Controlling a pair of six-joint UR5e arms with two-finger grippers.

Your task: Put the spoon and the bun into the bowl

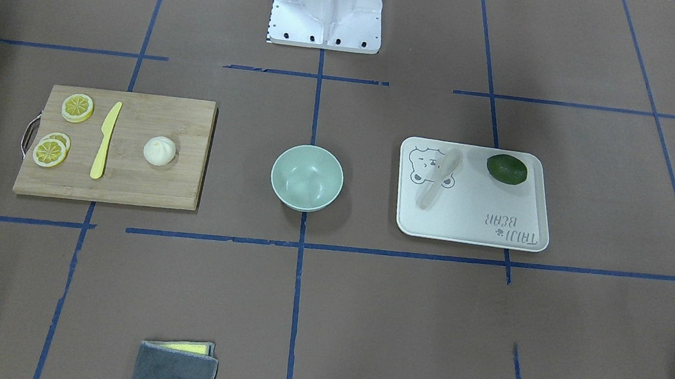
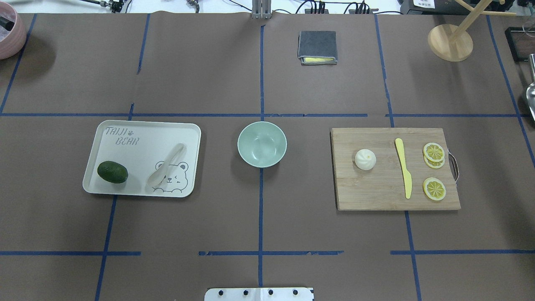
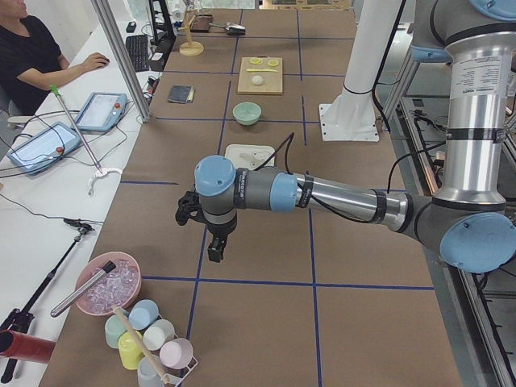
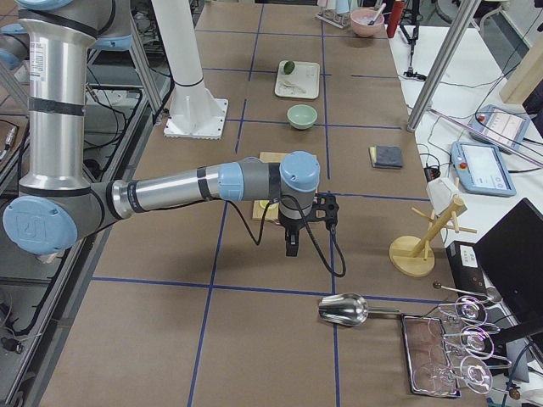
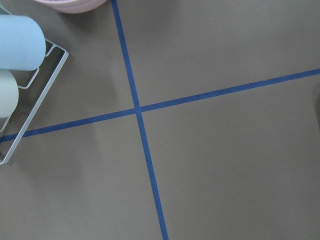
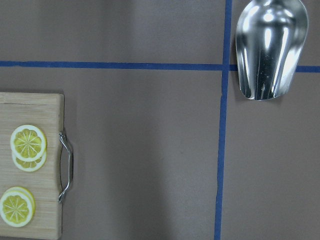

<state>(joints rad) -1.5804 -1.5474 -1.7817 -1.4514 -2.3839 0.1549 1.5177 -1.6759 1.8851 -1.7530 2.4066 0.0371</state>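
The pale mint-green bowl (image 2: 262,144) stands empty at the table's middle, also seen from the front (image 1: 307,177). The off-white spoon (image 2: 166,165) lies on the white bear-print tray (image 2: 138,129) on the robot's left. The white bun (image 2: 365,159) sits on the wooden cutting board (image 2: 376,196) on the robot's right. My left gripper (image 3: 216,250) hangs over bare table far from the tray, near the cup rack. My right gripper (image 4: 292,246) hangs beyond the board's handle end. Both show only in side views, so I cannot tell if they are open or shut.
A dark green avocado (image 2: 113,172) lies on the tray. A yellow knife (image 2: 403,167) and lemon slices (image 2: 434,189) lie on the board. A folded grey cloth (image 2: 317,47), a wooden stand (image 2: 450,42), a metal scoop (image 6: 270,47) and a cup rack (image 5: 20,75) stand around.
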